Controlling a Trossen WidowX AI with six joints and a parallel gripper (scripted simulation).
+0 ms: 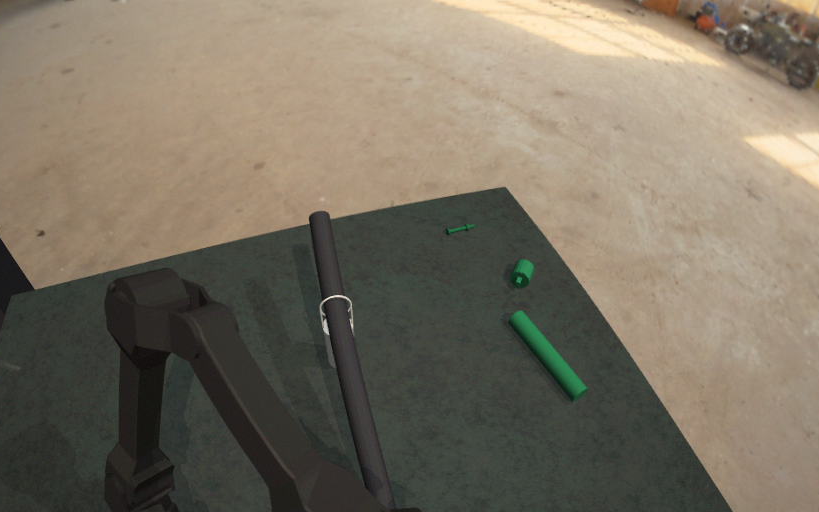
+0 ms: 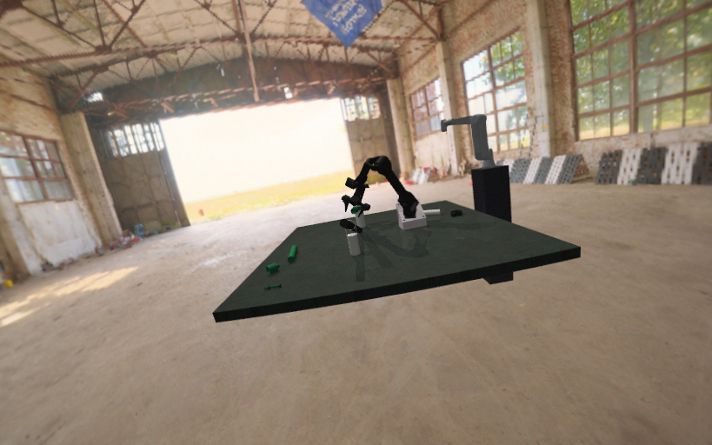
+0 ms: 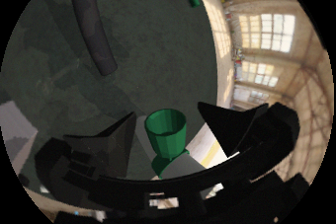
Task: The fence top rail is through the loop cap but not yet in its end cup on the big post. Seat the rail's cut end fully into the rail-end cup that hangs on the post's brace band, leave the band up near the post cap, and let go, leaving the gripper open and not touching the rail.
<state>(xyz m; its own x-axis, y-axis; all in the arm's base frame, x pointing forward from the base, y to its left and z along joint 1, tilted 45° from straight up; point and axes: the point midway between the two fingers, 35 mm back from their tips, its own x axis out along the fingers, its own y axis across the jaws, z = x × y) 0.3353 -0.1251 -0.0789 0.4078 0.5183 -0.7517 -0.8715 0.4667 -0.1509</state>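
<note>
The dark rail [image 1: 354, 388] [image 2: 350, 225] [image 3: 88, 18] passes through the loop cap, on the small white post [image 2: 353, 244]. Its near end is outside the green rail-end cup [image 3: 166, 141], with a clear gap between them in the wrist view. The cup's mouth faces up in that view. The cup hangs on the green brace band [image 3: 159, 164] near the top of the big light-grey post [image 2: 360, 219] [image 3: 184, 169]. My gripper [image 2: 356, 208] [image 3: 167, 110] is open and empty, its fingers either side of the cup, apart from the rail. The top view does not show the fingers.
A green tube [image 1: 547, 355] [image 2: 292, 253], a short green cylinder [image 1: 524, 268] [image 2: 272, 268] and a small green bolt [image 1: 461, 229] [image 2: 273, 286] lie beyond the rail. My white base [image 2: 412, 222] and a black puck [image 2: 456, 213] are on the table [image 2: 457, 251].
</note>
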